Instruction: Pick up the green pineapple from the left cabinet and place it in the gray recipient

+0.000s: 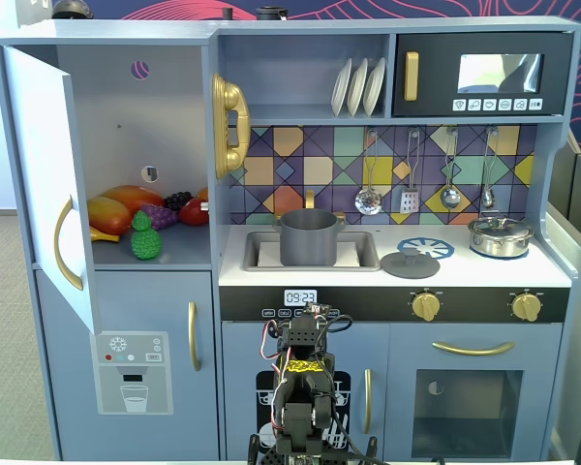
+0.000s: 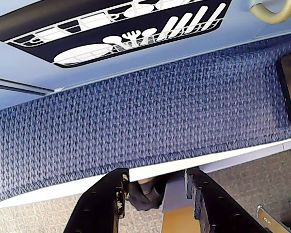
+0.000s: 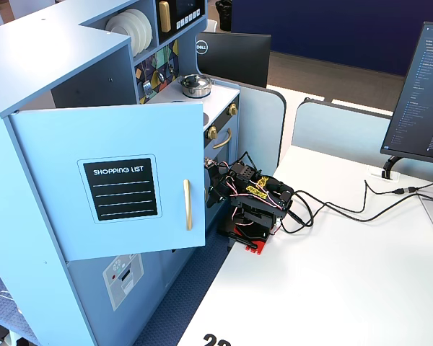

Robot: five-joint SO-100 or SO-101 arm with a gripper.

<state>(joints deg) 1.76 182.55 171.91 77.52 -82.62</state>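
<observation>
The green pineapple (image 1: pixel 147 238) stands upright at the front of the left cabinet's (image 1: pixel 126 116) shelf. The cabinet door (image 1: pixel 48 174) hangs open and hides the shelf in the other fixed view, where it carries a shopping-list panel (image 3: pixel 123 187). The gray recipient (image 1: pixel 310 237) sits in the sink at the counter's middle. My arm (image 1: pixel 305 387) is folded low in front of the kitchen base, far below both; it also shows in the other fixed view (image 3: pixel 256 202). In the wrist view my gripper (image 2: pixel 155 177) is open and empty, its black fingers (image 2: pixel 114 194) over the white table edge and blue carpet.
Orange fruits (image 1: pixel 116 205), purple grapes (image 1: pixel 160 213) and a red fruit (image 1: pixel 194 211) lie behind the pineapple. A flat gray lid (image 1: pixel 410 263) and a silver lidded pot (image 1: pixel 500 234) sit on the counter. A gold phone (image 1: pixel 229 124) hangs beside the cabinet. Cables (image 3: pixel 339 209) run across the white table.
</observation>
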